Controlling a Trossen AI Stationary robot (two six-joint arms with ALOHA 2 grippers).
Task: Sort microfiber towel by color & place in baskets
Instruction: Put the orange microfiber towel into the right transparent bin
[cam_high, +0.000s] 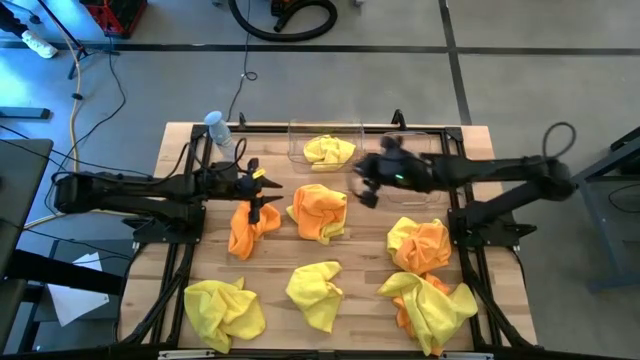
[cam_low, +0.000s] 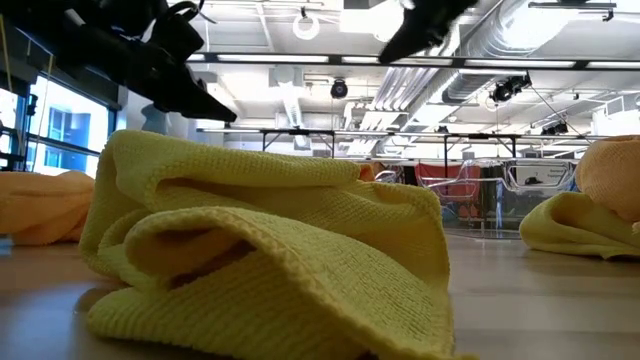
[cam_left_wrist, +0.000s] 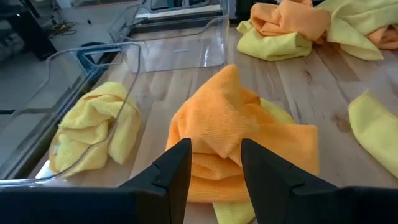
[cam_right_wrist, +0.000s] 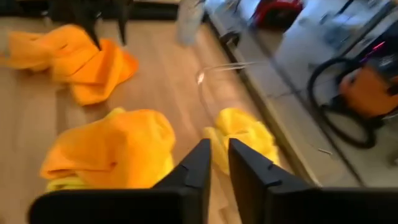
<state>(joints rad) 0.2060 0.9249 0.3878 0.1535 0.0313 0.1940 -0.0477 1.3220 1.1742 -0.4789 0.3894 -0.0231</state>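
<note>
Looking down, I see my right gripper (cam_high: 366, 186) empty, fingers nearly together, hovering by the left basket (cam_high: 325, 135) that holds one yellow towel (cam_high: 329, 150). My left gripper (cam_high: 262, 191) hangs empty, fingers parted, above an orange towel (cam_high: 250, 226). An orange-over-yellow towel (cam_high: 320, 210) lies between the two grippers. A bottle (cam_high: 219, 129) stands beside the baskets. More towels litter the table (cam_high: 360, 270).

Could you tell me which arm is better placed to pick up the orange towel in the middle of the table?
Probably left: the left end effector is open and aimed at the orange towel. The right end effector hangs by the basket.
</note>
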